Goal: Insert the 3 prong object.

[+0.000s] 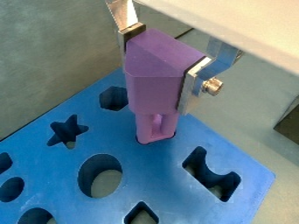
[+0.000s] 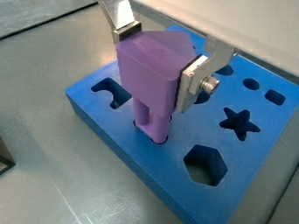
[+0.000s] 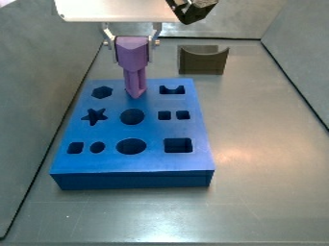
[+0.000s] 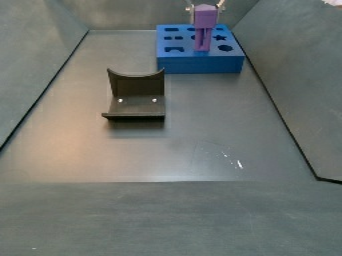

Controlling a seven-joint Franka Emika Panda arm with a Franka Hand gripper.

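My gripper (image 1: 163,54) is shut on the 3 prong object (image 1: 158,83), a light-purple ridged peg with a broad head, and holds it upright. Its lower end stands in or on the blue block (image 1: 239,179) at a spot among the cut-outs; I cannot tell how deep it sits. The other wrist view shows the gripper (image 2: 160,54), the peg (image 2: 152,83) and the block (image 2: 128,144) the same way. In a side view the peg (image 3: 131,65) stands at the far middle of the block (image 3: 129,168) under the gripper (image 3: 131,40). The other side view shows the peg (image 4: 202,28) on the block (image 4: 201,65).
The block has star (image 1: 66,131), round (image 1: 103,175), hexagon (image 2: 204,166) and notched (image 1: 211,169) cut-outs. A brown curved block (image 3: 203,60) stands on the grey floor behind the blue block and shows nearer in the other side view (image 4: 134,97).
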